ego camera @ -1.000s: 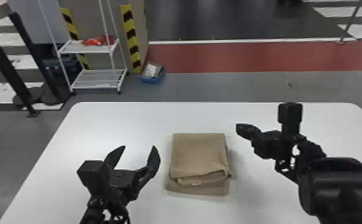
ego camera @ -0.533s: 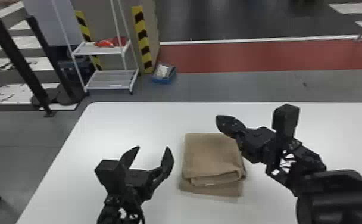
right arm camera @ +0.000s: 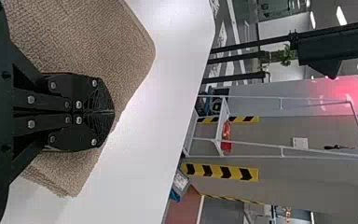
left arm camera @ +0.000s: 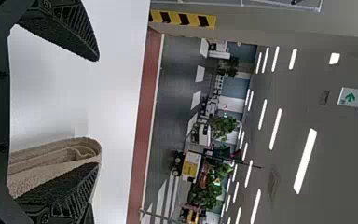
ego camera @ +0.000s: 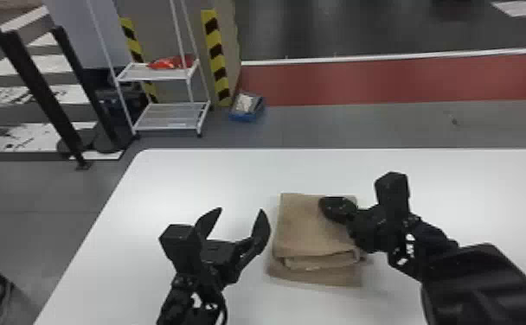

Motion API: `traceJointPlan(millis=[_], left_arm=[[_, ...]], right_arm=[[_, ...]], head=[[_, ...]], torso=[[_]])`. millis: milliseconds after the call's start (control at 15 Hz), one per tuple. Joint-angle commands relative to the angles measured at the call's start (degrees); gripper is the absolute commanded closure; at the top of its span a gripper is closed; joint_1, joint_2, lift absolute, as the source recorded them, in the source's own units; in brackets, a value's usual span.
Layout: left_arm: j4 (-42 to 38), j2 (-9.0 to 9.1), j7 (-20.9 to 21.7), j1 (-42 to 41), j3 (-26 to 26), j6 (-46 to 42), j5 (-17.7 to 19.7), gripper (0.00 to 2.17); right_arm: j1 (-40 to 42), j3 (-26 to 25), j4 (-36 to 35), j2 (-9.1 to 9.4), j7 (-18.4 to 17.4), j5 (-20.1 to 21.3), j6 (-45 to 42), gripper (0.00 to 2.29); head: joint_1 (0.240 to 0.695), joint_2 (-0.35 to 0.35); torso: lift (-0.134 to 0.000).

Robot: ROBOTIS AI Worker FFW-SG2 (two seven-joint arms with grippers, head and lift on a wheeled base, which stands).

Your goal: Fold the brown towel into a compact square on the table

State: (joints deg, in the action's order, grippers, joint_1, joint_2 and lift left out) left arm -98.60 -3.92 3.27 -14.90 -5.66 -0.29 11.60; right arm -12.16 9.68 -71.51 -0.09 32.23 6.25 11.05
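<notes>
Brown towel (ego camera: 312, 231) lies folded w/ table (ego camera: 123, 259) under it, so R gripper (right arm camera: 113, 112), tips together over towel, shd press lightly w/o dragging layers, L gripper (ego camera: 241, 210), spread wide left of towel, best kept clear

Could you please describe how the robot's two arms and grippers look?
Both arms are black. The left gripper has two flat, pointed black fingers with ridged inner faces; a boxy black block sits beside it, and a dark cable loops below. The right gripper is also black, with silver screws, and its arm has a thick, rounded black section.
</notes>
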Motion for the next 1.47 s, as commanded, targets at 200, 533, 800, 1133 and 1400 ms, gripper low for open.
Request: traceJointPlan(millis=[200,533,800,1133,1400], left_arm=[[0.07,-0.30,0.07,0.13,-0.15,0.08,0.18,0.08],[-0.10,-0.83,0.33,0.13,-0.41,-0.80,0.27,0.08],[-0.28,-0.83,-0.02,-0.13,-0.76,-1.33,-0.08,0.08],[-5.29,-0.21,-0.29,-6.46,7.94,-4.32,-0.17,0.07],[-6.96,-0.13,-0.02,-7.95,9.70,-4.14,-1.14,0.07]], right_arm=[[8.12,-0.89,-15.06,0.14,-0.24,-2.03,-0.90,2.00],[23.50,-3.44,-31.94,0.14,-6.66,-2.03,-6.52,0.05],[33.34,-8.89,-36.16,0.14,-17.29,-2.12,-16.72,0.07],[41.69,-12.05,-41.96,0.14,-19.75,-6.51,-22.69,0.07],[43.36,-15.57,-42.48,0.14,-21.33,-10.38,-22.34,0.08]], head=[[0.695,0.136],[0.695,0.142],[0.695,0.078],[0.695,-0.001],[0.695,0.054]], torso=[[-0.114],[-0.114],[-0.114],[-0.114],[-0.114]])
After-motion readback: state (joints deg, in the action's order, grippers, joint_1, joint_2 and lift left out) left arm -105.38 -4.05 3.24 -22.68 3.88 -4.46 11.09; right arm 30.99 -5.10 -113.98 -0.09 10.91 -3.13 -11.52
